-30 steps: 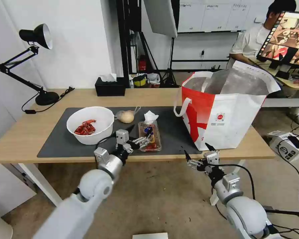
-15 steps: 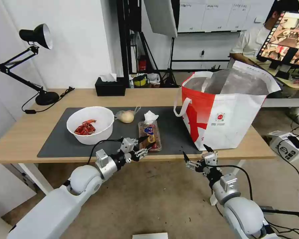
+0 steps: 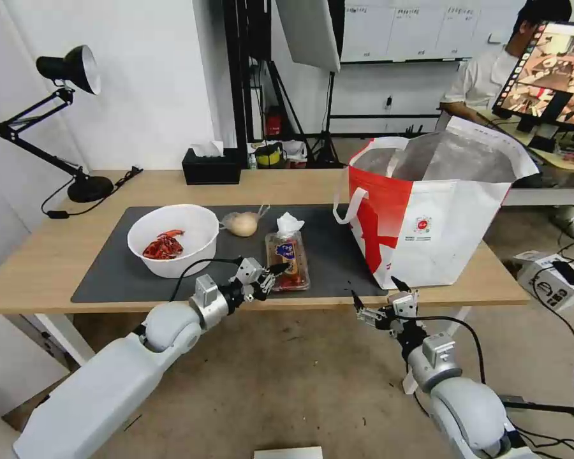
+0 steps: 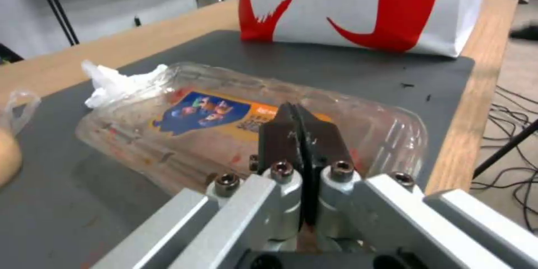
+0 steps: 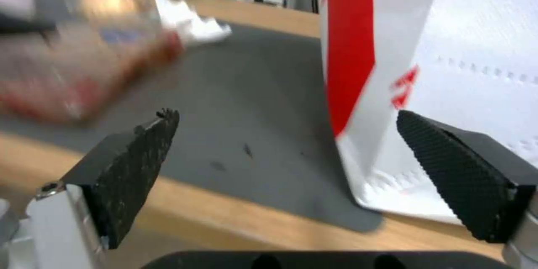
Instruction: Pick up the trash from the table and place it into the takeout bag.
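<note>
No trash is bagged: bowl (image 3: pixel 172 239), lump (image 3: pixel 243 224), tissue (image 3: pixel 289 224) and tray (image 3: pixel 287 260) lie on the table (image 3: pixel 38 261), left of the bag (image 3: pixel 437 207). The left pincer (image 4: pixel 303 134), closed and empty, sits at the tray's near end; the right pincer (image 5: pixel 314 168) hangs wide open near the bag.

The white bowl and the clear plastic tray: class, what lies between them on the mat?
In the head view, between the white bowl and the clear plastic tray lies the clear bag around a beige lump, set slightly farther back on the mat.

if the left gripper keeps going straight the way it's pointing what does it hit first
Probably the clear tray. The left gripper, fingers shut, points at its near end from the table edge, very close; whether it already touches is unclear.
</note>
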Robot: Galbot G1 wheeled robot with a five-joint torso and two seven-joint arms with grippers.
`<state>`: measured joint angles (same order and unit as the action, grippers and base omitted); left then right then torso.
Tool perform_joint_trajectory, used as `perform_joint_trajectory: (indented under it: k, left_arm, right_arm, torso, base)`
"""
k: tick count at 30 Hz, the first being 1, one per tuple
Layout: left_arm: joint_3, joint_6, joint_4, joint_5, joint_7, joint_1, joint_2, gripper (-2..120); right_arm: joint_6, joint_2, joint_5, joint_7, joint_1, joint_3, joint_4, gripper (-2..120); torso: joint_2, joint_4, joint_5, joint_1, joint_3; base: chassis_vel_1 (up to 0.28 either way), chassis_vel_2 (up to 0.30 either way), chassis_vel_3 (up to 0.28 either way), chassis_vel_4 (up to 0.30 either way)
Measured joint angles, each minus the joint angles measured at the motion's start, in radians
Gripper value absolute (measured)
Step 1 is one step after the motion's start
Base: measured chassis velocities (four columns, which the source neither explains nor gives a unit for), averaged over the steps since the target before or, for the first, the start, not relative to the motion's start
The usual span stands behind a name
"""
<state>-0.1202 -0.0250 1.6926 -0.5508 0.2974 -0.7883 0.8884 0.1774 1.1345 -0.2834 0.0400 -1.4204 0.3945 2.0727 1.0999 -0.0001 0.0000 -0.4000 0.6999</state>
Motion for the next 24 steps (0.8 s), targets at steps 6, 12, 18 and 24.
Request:
perform_joint_trajectory:
  k: [6,12,18,24]
  left_arm:
    - [-0.012,0.000,0.000,-0.002,-0.001,0.006,0.001,0]
    - [-0.025,0.000,-0.001,-0.007,-0.003,0.017,-0.003,0]
    - [-0.029,0.000,-0.003,-0.009,-0.003,0.019,-0.006,0]
    - [-0.026,0.000,-0.001,-0.012,-0.003,0.013,-0.014,0]
  right_arm:
    - [0.037,-0.010,-0.287,0.050,0.058,-0.021,0.036,100]
    - [0.133,-0.030,-0.595,0.109,0.171,-0.065,0.049,100]
    - [0.234,-0.047,-0.790,0.153,0.298,-0.113,0.009,100]
    - [0.348,-0.039,-0.975,0.244,0.478,-0.158,-0.086,100]
  torso:
    - [0.000,0.0002,-0.0001,0.000,0.000]
    - [0.000,0.0001,-0.0001,0.000,0.000]
    - [0.000,0.0001,-0.0002,0.000,0.000]
    - [0.000,0.0001,-0.0001,0.000,0.000]
  base:
    - [0.000,0.000,0.000,0.000]
    - [0.000,0.000,0.000,0.000]
    - [0.000,0.000,0.000,0.000]
    - [0.000,0.000,0.000,0.000]
